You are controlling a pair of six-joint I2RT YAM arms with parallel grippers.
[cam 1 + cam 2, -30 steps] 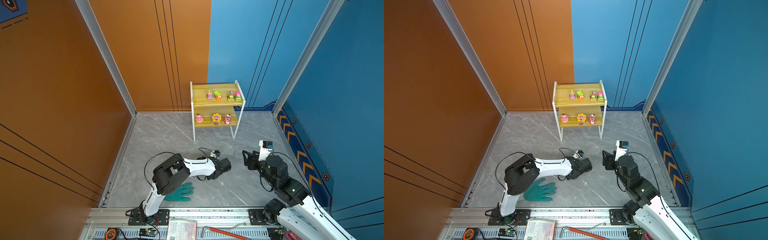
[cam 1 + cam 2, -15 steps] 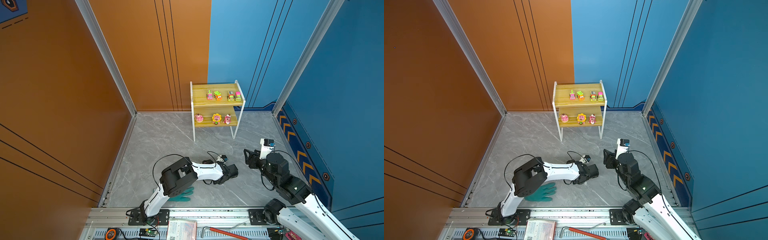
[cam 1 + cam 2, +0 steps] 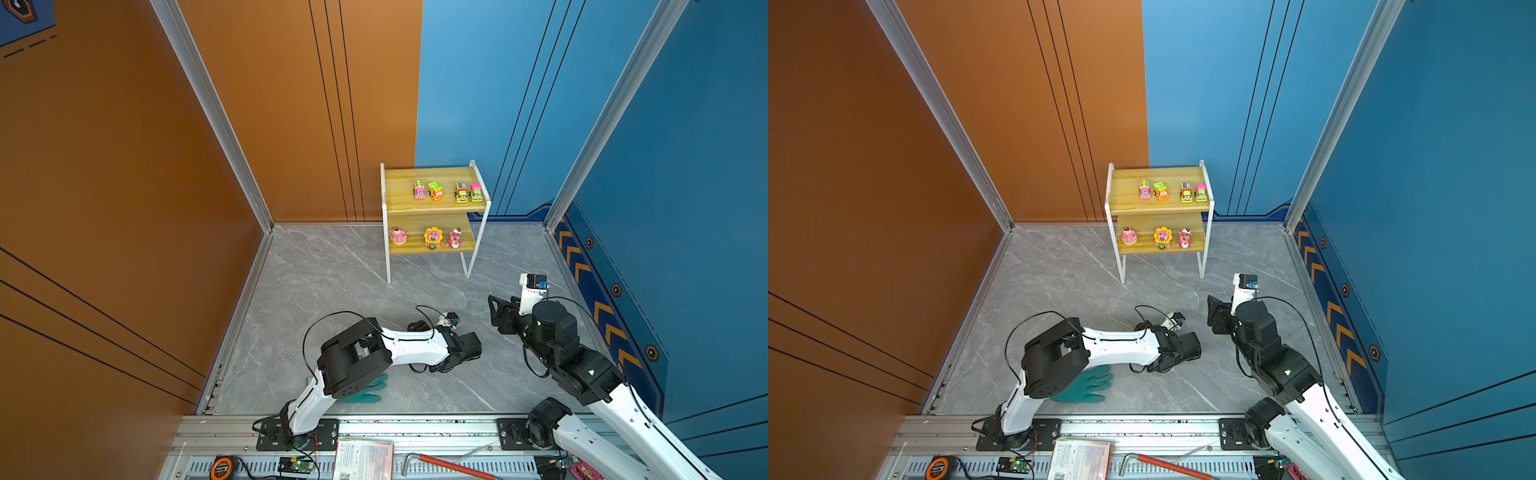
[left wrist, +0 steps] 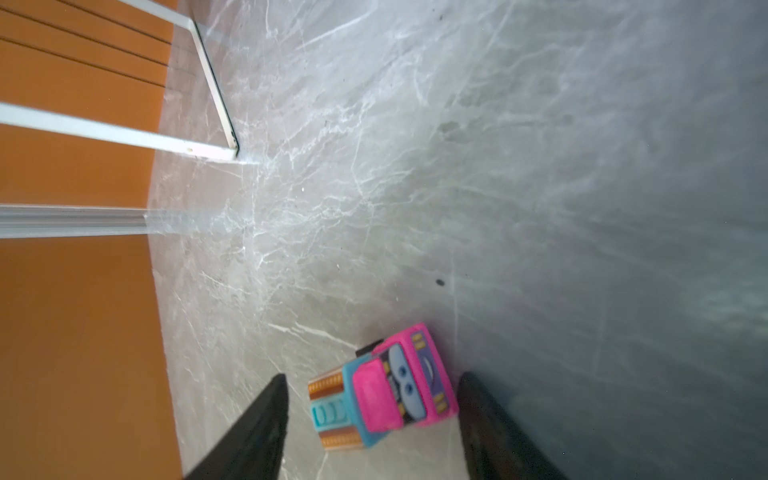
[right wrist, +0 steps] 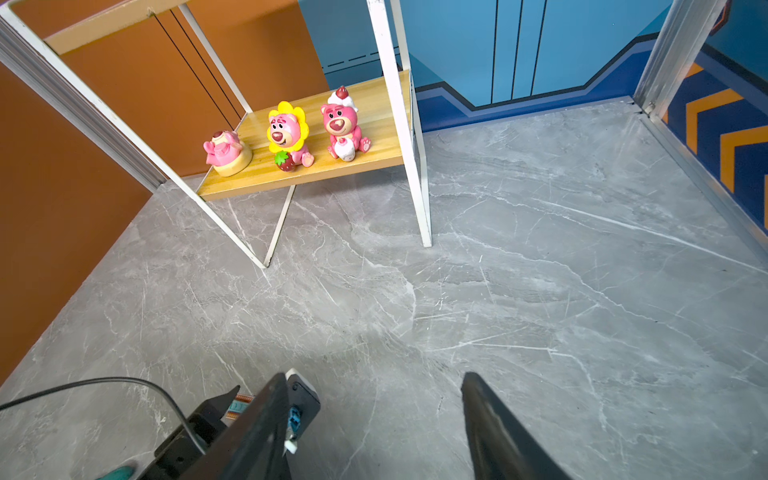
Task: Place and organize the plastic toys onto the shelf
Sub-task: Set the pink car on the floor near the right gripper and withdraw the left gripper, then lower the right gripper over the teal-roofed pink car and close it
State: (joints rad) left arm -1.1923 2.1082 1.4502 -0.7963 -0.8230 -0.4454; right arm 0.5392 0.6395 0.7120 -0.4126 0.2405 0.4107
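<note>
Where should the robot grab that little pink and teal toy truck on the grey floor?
Probably by the flat nose and tail of the pink and teal toy truck, from above. It sits on its wheels, a wheel juts from its side, and the open left gripper straddles it lengthwise.

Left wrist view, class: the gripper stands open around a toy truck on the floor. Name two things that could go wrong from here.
1. The pink and teal toy truck lies skewed between the left gripper's fingers, nearer one; closing might spin it or roll it away.
2. The shelf's top board already holds four toy cars; setting this one down could knock a neighbour.
</note>
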